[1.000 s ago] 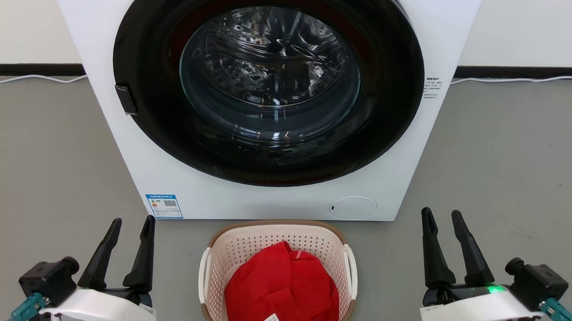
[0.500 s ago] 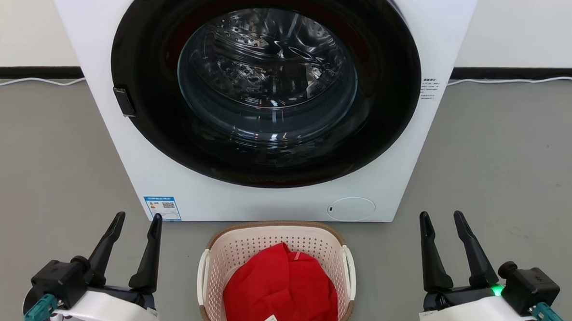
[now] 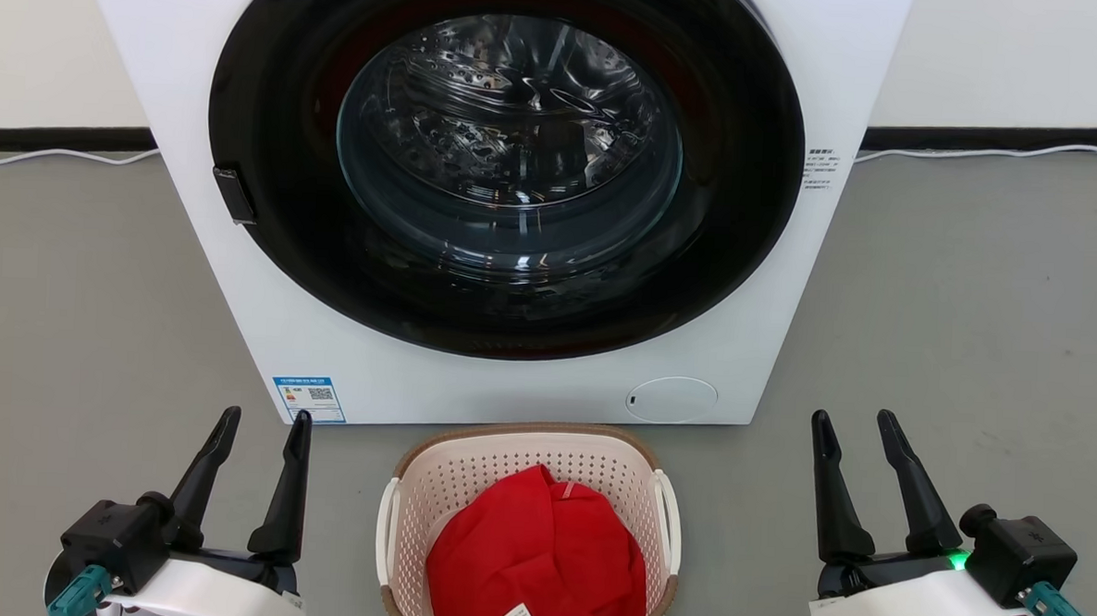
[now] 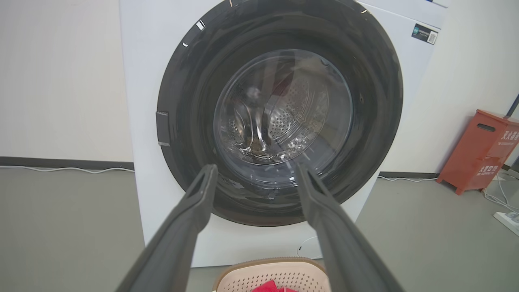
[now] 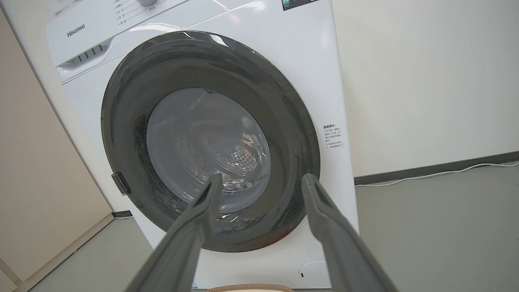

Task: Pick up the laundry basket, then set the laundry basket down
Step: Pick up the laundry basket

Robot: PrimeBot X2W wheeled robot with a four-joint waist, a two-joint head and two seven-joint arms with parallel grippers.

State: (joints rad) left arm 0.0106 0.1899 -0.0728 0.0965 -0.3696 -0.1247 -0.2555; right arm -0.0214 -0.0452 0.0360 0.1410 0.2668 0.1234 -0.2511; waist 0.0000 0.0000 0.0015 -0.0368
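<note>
Laundry basket point(image 3: 505, 462) is seen on the floor point(image 3: 94, 325), just before the washing machine point(image 3: 260, 332) and between the grippers. Left gripper point(image 3: 265, 414) and right gripper point(image 3: 852, 416) are held spread wide, with nothing grasped.

Cream basket point(image 3: 505, 463) patterned with small holes and edged in brown weave, cloth point(image 3: 538, 557) dyed red, washer point(image 3: 397, 375) finished white with black door ring, floor point(image 3: 974, 317) coloured grey, box point(image 4: 474, 154) painted orange-red.

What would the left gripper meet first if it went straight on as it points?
Probably the closed door of the washing machine: the open left gripper aims at the glass's lower edge in its wrist view. The laundry basket sits below that line, seemingly missed; depth is unclear.
</note>
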